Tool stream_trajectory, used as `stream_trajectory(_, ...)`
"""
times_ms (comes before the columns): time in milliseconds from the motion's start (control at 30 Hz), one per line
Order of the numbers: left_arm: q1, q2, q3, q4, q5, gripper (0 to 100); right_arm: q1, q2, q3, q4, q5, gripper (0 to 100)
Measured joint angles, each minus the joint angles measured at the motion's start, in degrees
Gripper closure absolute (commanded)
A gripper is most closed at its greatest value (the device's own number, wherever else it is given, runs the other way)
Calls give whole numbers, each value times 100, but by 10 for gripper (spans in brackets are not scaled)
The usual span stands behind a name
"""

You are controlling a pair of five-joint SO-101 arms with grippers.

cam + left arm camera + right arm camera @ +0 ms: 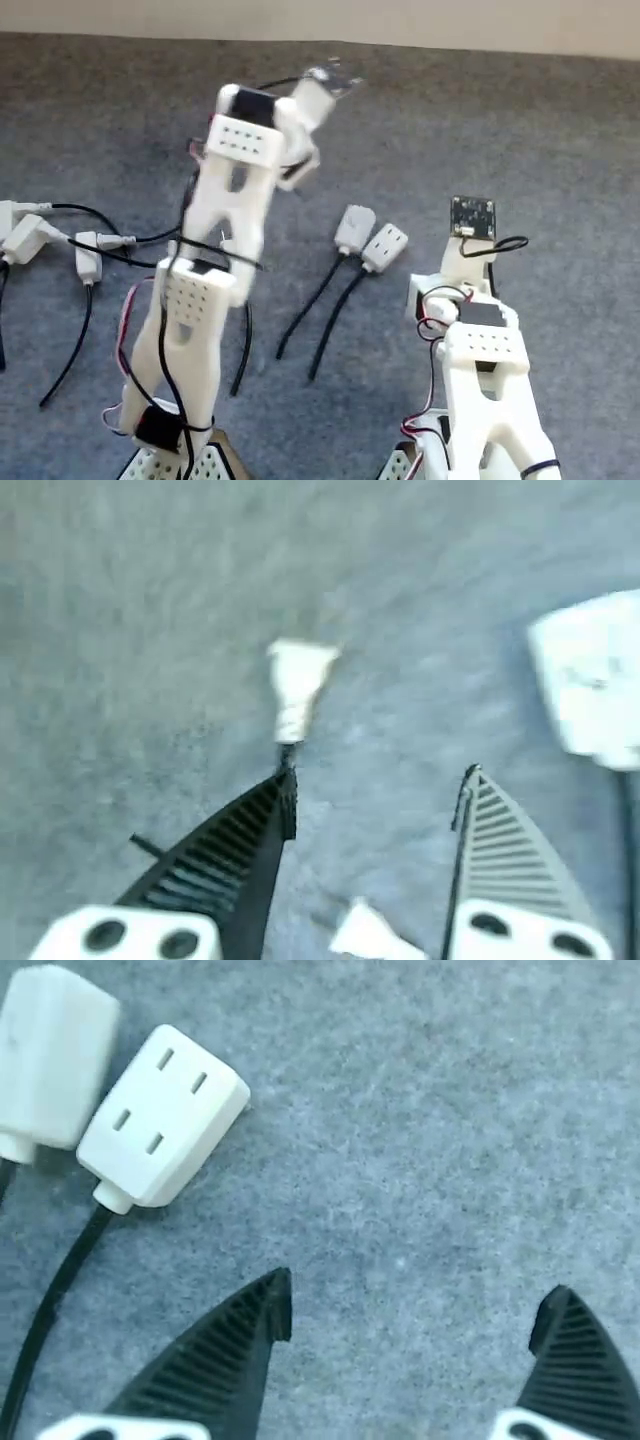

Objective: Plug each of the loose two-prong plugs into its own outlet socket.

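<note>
Two white outlet sockets (354, 228) (385, 247) with black cords lie side by side mid-table. In the right wrist view the nearer socket (160, 1115) shows its slots face up, and the other socket (50, 1055) lies beside it. My right gripper (417, 1310) is open over bare carpet just beside them, holding nothing. White plugs (88, 255) (20, 235) sit in outlet sockets at the far left. My left gripper (325, 85) is raised near the table's far side; it is open (378, 785) and empty, above a small white plug-like piece (298, 685).
Black cords (310, 300) trail from the sockets toward the front. More cords (70, 345) run from the plugs at the left. The right arm's base (480, 400) stands at the front right. Grey carpet (560, 150) covers the table.
</note>
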Motion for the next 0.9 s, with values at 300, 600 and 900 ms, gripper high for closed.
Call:
stream_trajectory(300,1011,378,-545,343,185,736,9,0,0,0,0,633)
stream_trajectory(600,747,1442,-580,-44,246,737,9,0,0,0,0,633)
stream_trajectory(900,-167,1565,-615,-264,-123,737,9,0,0,0,0,633)
